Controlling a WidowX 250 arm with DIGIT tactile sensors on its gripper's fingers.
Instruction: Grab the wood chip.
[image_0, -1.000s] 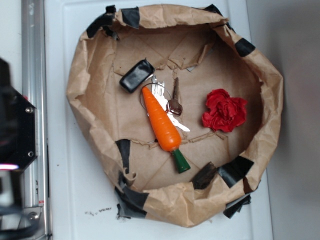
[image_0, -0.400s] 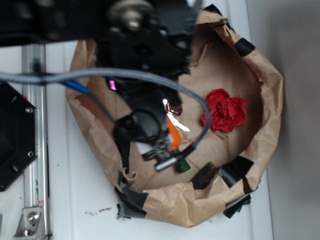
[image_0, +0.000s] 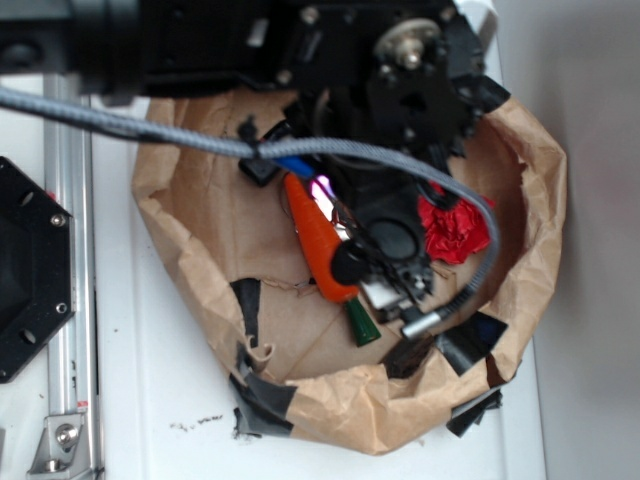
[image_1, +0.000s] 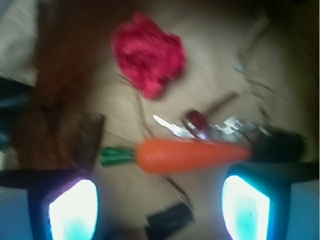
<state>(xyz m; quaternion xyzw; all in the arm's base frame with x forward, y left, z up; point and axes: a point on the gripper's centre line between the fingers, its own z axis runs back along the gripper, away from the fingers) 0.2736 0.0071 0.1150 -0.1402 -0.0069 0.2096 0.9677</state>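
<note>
Tool (image_1: 159, 200) spread wide above the carrot (image_1: 192, 155), wood chip (image_1: 82, 140) near its green end, untouched

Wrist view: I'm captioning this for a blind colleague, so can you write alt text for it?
Blurred close-up from above the open gripper, its two pale fingertips at the bottom corners. An orange carrot lies across the brown paper, the dark wood chip by its green end at left. A red crumpled wad sits above, keys right of centre.
</note>
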